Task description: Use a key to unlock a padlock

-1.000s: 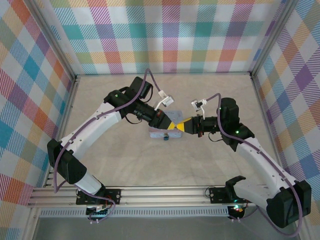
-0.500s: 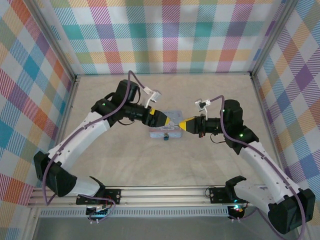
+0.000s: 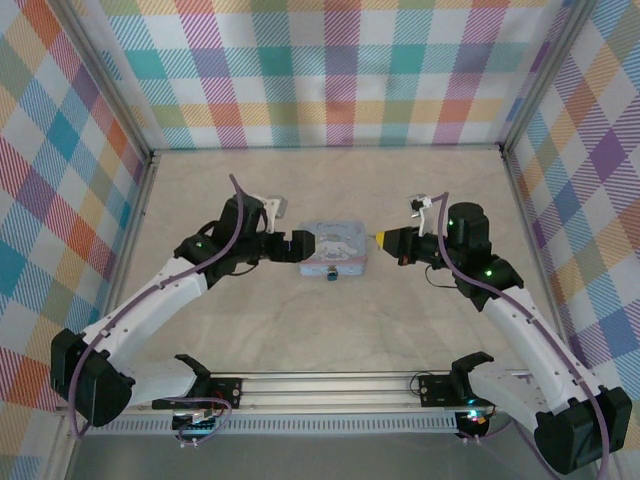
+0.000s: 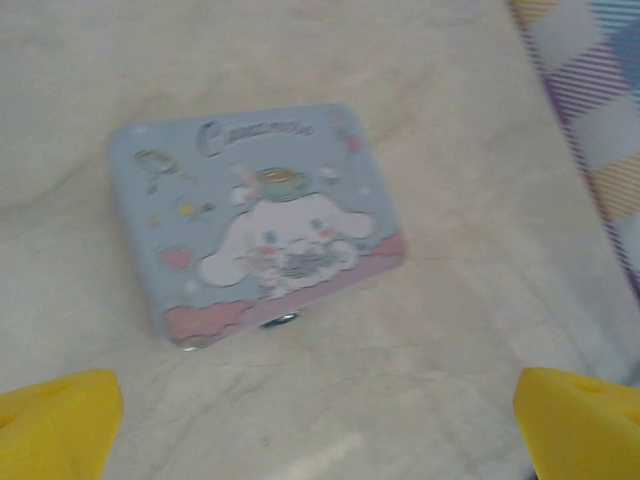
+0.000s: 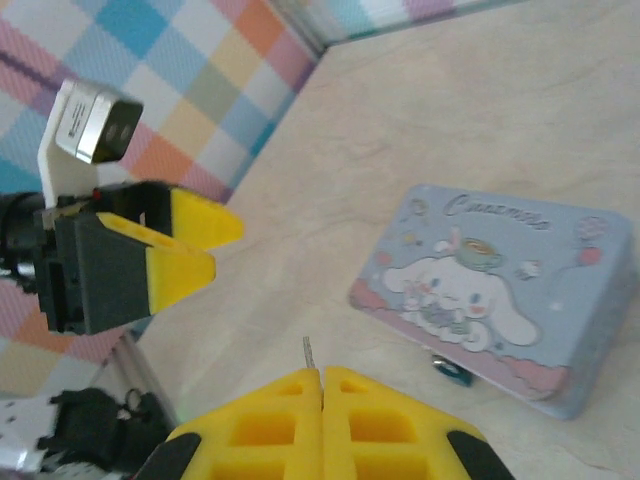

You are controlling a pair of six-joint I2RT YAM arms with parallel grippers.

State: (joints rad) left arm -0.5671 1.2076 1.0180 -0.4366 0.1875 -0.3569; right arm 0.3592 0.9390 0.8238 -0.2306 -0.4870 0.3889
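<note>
While the box (image 3: pixel 335 248) lies between your left gripper (image 3: pixel 300 245), jaws wide apart, and your right gripper (image 3: pixel 380 238), pinched shut, the padlock (image 3: pixel 331 273) sits on its near edge, leftward and nearer you than the key (image 5: pixel 309 352) poking from that pinch

**Item 1.** Lid of pastel-blue box (image 5: pixel 495 290): one cursive word along the top edge, opening "Cinna…". The remaining letters are not legible, and the whole word is blurred in the left wrist view.

**Item 2.** Grey camera housing (image 5: pixel 92 122) above the left tool (image 5: pixel 228 247): small printed lines on its face, too fine to read.
</note>
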